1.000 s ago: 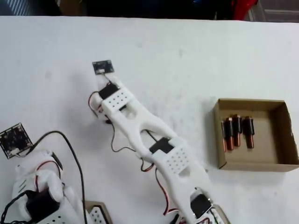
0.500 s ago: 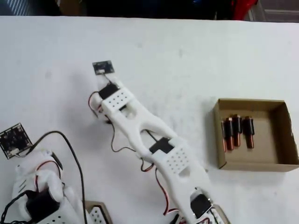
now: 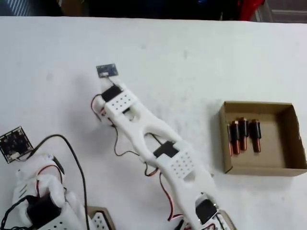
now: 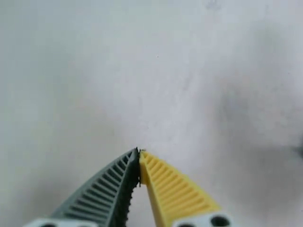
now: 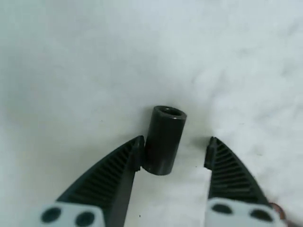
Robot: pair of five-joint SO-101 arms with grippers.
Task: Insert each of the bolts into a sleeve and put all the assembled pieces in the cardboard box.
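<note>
Your right gripper point(image 5: 173, 144) is standing wide open around the sleeve point(image 5: 163, 139), which is sitting on end on the white table point(image 5: 71, 56) with its bore facing up. The sleeve is lying much closer to one ribbed black finger point(image 5: 124, 163) than to the other. It is just beside that finger's tip, and I cannot tell whether the two are touching. The sleeve is a smooth, dark, short cylinder with a hollow mouth, and the table under it is looking matt and faintly mottled.

Your left gripper point(image 4: 138, 156) is pinched shut on nothing. Its grey finger and its yellow finger point(image 4: 173, 189), both ridged, are meeting at the tips over bare table.

From above, the long white arm point(image 3: 144, 127) is stretching across the middle of the table, and its own body is covering the sleeve and the jaws. That is probably your right arm. A small camera board point(image 3: 106, 71) is showing at its far end. The second arm point(image 3: 41, 191) is crouching at the near left corner, with black cables point(image 3: 76, 163) looping over it.

The cardboard box point(image 3: 259, 103) is sitting well apart to the right, open-topped and shallow. Inside it the assembled pieces point(image 3: 243, 134), dark sleeves on copper-coloured bolts, are lying side by side against the wall nearest the arm.
</note>
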